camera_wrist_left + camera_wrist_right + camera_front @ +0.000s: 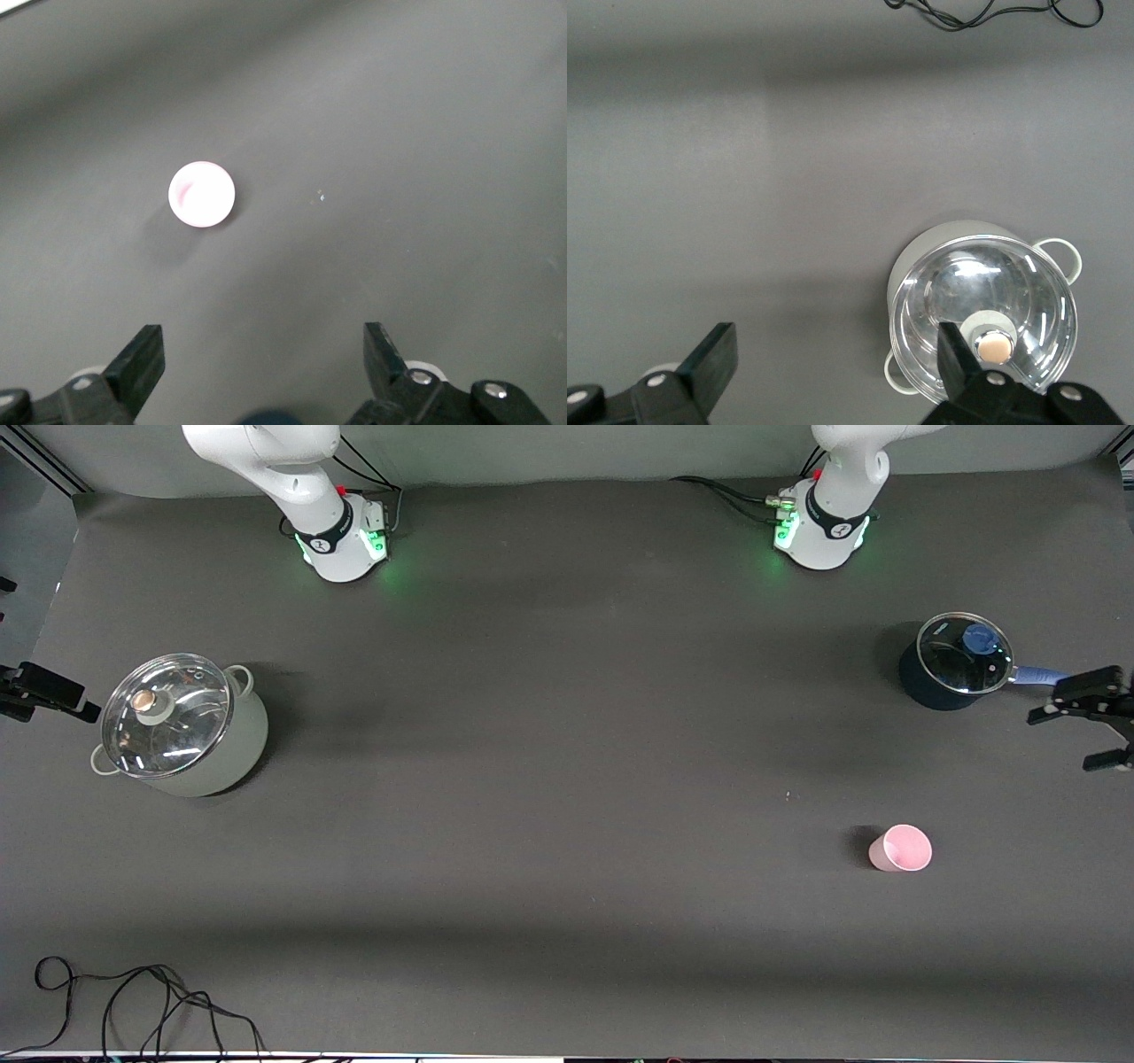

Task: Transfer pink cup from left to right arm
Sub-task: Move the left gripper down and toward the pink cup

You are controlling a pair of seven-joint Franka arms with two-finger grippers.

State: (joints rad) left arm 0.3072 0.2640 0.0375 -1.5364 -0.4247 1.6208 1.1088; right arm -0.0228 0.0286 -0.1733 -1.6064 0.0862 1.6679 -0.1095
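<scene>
Pink cup (901,849) stands upright on the dark worktop (567,797), mouth up, toward the left arm's end and nearer to the front camera than the pots. On the front view's clock face we find it at about four o'clock from the middle of the worktop, with nothing touching it.

We see the left tool (1085,731) at the three o'clock edge of that view, up in the air just beside the blue saucepan (957,662), its black fingers spread wide and holding nothing. In the left wrist view the cup (202,194) shows as a pale round mouth well apart from the two open fingers (142,359).

Our right tool (35,691) sits at the nine o'clock edge of the front view, beside the grey lidded pot (182,724) (its glass lid carries a small knob). Its fingers (713,354) are likewise spread fully and empty, and the right wrist view shows the pot (983,310) below one of them.

A loose black cable (133,1001) lies at about seven o'clock, near the edge closest to the front camera.
</scene>
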